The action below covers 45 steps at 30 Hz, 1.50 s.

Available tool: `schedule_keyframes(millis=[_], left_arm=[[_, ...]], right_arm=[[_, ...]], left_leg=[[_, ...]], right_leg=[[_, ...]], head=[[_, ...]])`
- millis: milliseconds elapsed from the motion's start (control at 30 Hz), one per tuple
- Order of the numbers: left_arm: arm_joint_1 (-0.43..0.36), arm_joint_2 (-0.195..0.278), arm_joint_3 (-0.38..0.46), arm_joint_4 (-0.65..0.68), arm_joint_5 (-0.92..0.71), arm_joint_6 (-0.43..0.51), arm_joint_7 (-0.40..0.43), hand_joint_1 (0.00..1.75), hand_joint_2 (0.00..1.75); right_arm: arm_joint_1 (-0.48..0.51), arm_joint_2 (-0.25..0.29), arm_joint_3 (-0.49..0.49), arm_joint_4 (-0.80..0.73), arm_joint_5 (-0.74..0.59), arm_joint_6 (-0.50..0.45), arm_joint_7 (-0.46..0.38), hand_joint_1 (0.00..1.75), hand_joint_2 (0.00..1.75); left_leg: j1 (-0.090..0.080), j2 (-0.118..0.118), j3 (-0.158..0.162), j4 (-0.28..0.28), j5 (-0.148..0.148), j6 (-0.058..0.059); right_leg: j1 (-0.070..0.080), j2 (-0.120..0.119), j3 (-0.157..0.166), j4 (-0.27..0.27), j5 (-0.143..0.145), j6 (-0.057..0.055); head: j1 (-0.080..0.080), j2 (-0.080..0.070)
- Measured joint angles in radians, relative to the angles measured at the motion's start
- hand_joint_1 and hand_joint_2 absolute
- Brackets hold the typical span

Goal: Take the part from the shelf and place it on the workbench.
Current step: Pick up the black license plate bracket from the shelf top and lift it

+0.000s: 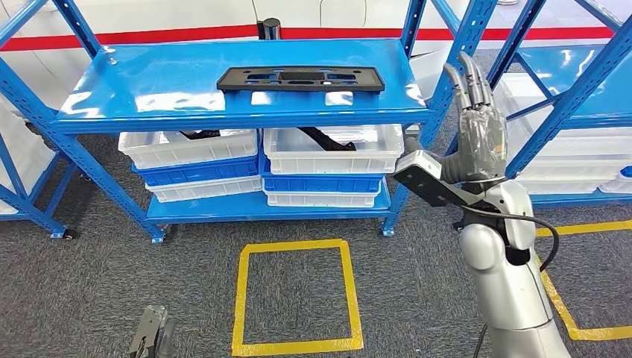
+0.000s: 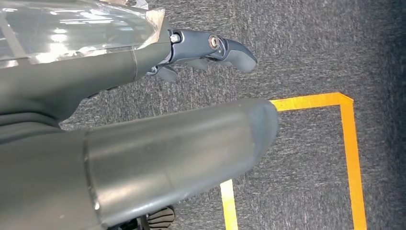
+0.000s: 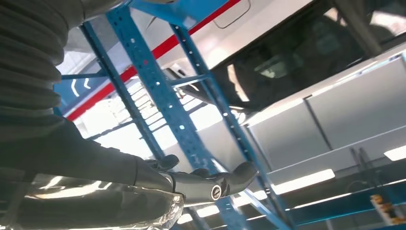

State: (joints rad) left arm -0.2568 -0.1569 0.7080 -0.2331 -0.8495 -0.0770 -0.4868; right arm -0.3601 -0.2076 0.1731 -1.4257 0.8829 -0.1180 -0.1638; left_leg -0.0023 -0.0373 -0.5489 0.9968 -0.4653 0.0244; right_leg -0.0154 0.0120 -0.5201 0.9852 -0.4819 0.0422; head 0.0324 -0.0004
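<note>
A flat black part (image 1: 300,77) with several cutouts lies on the top blue shelf (image 1: 149,86) of the rack, in the head view. My right hand (image 1: 478,123) is raised to the right of the shelf, beside the rack's blue upright, its fingers stretched upward and holding nothing. In the right wrist view, the same hand (image 3: 143,187) stretches out past a blue perforated post (image 3: 163,96). My left hand (image 2: 143,120) hangs low over the grey carpet, fingers extended, empty; its wrist camera mount peeks in at the bottom of the head view.
Under the top shelf sit white and blue bins (image 1: 261,168), some holding black parts. A yellow tape square (image 1: 296,298) marks the carpet in front of the rack. Another blue rack (image 1: 574,97) with white bins stands to the right.
</note>
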Motion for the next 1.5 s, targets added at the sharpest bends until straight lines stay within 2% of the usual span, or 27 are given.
schedule_keyframes(millis=[200, 500, 633, 700, 833, 933, 1000, 1200, 1367, 1500], left_arm=[[-0.008, 0.0, -0.025, 0.0, 0.006, 0.001, 0.006, 0.0, 0.0], [-0.008, 0.001, -0.029, 0.0, 0.007, 0.001, 0.007, 0.0, 0.0], [-0.011, 0.001, -0.04, 0.0, 0.01, 0.001, 0.01, 0.0, 0.0], [-0.019, -0.001, -0.05, 0.0, 0.012, 0.001, 0.017, 0.0, 0.0], [-0.037, -0.011, -0.071, 0.0, 0.025, 0.008, 0.036, 0.0, 0.0], [-0.041, -0.016, -0.086, 0.0, 0.03, 0.01, 0.046, 0.0, 0.0], [-0.042, -0.018, -0.097, 0.0, 0.032, 0.01, 0.048, 0.0, 0.0], [-0.042, -0.018, -0.125, 0.0, 0.046, 0.007, 0.051, 0.0, 0.0], [-0.036, -0.012, -0.146, 0.0, 0.049, 0.004, 0.054, 0.0, 0.0], [-0.032, -0.004, -0.159, 0.0, 0.066, 0.011, 0.04, 0.0, 0.0]], right_arm=[[-0.028, 0.006, 0.099, -0.023, 0.025, 0.023, 0.022, 0.0, 1.75], [-0.036, 0.006, 0.137, -0.028, 0.026, 0.026, 0.026, 0.0, 1.75], [-0.064, 0.009, 0.178, -0.025, 0.057, 0.061, 0.036, 0.0, 1.75], [-0.096, 0.024, 0.224, -0.009, 0.091, 0.081, 0.059, 0.0, 1.75], [-0.156, 0.086, 0.328, 0.071, 0.161, 0.092, 0.113, 0.0, 1.75], [-0.188, 0.117, 0.361, 0.14, 0.2, 0.092, 0.132, 0.0, 1.75], [-0.207, 0.12, 0.37, 0.197, 0.232, 0.096, 0.129, 0.0, 1.75], [-0.222, 0.067, 0.355, 0.32, 0.273, 0.089, 0.065, 0.0, 1.75], [-0.224, -0.024, 0.311, 0.34, 0.233, 0.095, -0.031, 0.0, 1.75], [-0.217, -0.06, 0.321, 0.343, 0.238, 0.096, -0.078, 0.0, 1.75]], left_leg=[[0.0, -0.001, 0.0, 0.0, 0.001, 0.001], [0.0, 0.0, -0.001, 0.001, 0.001, 0.001], [0.0, 0.0, -0.002, 0.001, 0.001, 0.001], [0.0, 0.0, -0.003, 0.0, 0.002, 0.002], [0.002, 0.0, -0.003, 0.0, 0.004, 0.0], [0.003, -0.001, -0.003, 0.001, 0.004, 0.0], [0.003, -0.001, -0.003, 0.001, 0.004, 0.0], [0.002, -0.001, -0.008, 0.004, 0.004, 0.0], [0.002, -0.002, -0.01, 0.005, 0.004, 0.0], [0.002, -0.001, -0.011, 0.006, 0.004, 0.0]], right_leg=[[0.0, 0.0, 0.0, 0.0, 0.0, 0.0], [0.0, 0.0, 0.0, 0.0, 0.0, 0.0], [0.0, 0.0, -0.001, 0.0, 0.001, 0.002], [0.0, 0.0, -0.002, 0.0, 0.002, 0.002], [0.0, 0.0, -0.003, 0.001, 0.002, 0.002], [0.001, 0.0, -0.003, 0.001, 0.002, 0.002], [0.002, 0.0, -0.003, 0.001, 0.002, 0.002], [0.001, 0.0, -0.005, 0.001, 0.003, 0.004], [0.001, -0.002, -0.006, 0.001, 0.004, 0.004], [0.002, -0.001, -0.007, 0.001, 0.004, 0.005]], head=[[0.0, 0.0], [0.0, 0.0], [0.0, 0.0], [0.0, 0.0], [0.0, 0.0], [0.0, 0.0], [0.0, 0.0], [0.0, 0.0], [0.0, 0.0], [0.0, 0.0]])
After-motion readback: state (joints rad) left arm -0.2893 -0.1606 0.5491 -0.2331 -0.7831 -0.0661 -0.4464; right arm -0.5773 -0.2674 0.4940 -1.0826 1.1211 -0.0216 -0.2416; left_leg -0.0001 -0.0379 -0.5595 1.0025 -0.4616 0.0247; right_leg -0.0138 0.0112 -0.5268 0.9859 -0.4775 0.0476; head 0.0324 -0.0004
